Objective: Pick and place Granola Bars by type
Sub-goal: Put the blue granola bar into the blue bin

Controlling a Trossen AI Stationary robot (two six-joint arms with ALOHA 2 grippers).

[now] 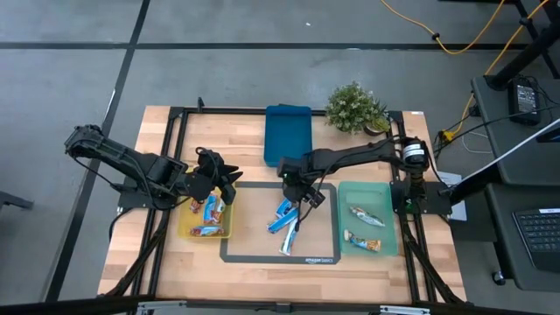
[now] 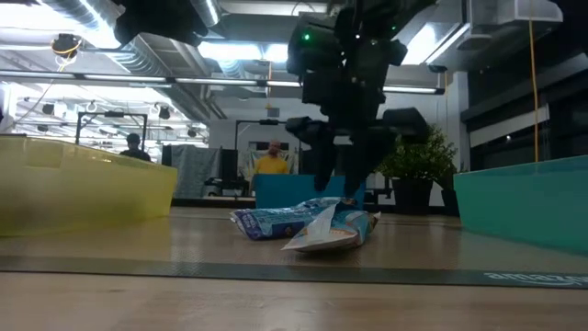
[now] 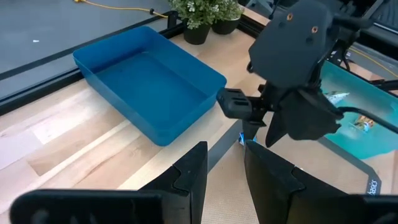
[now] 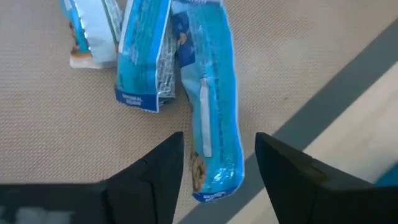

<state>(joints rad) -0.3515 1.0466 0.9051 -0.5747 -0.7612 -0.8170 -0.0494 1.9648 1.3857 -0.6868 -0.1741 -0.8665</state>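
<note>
The high view shows a wooden table point(image 1: 262, 262) with a dark mat outline at its middle, a yellow tray point(image 1: 185, 229) on the left, a blue tray point(image 1: 288, 133) at the back, a green tray point(image 1: 367, 197) on the right and a small potted plant point(image 1: 354, 107) behind it. Three blue-and-white granola bars point(image 1: 286, 220) lie bunched together on the mat. The right gripper point(image 1: 308, 199) hangs just above this bunch, its fingers spread apart and grasping nothing. In the right wrist view, the two dark fingers straddle one long blue bar point(image 4: 211, 99) that lies flat on the mat, with a gap on each side; two more blue bars lie beside it, touching.

Two silvery bars point(image 1: 366, 229) with orange and brown lie in the green tray, apart from each other. Several bars point(image 1: 208, 217) with blue, red and orange wrappers lie in the yellow tray.

The left gripper point(image 1: 219, 179) hovers over the back edge of the yellow tray. In the left wrist view its fingers point(image 3: 186, 177) stand a narrow way apart with nothing between them. The blue tray holds no bars.

In the low view, people show in the room far behind the table.
</note>
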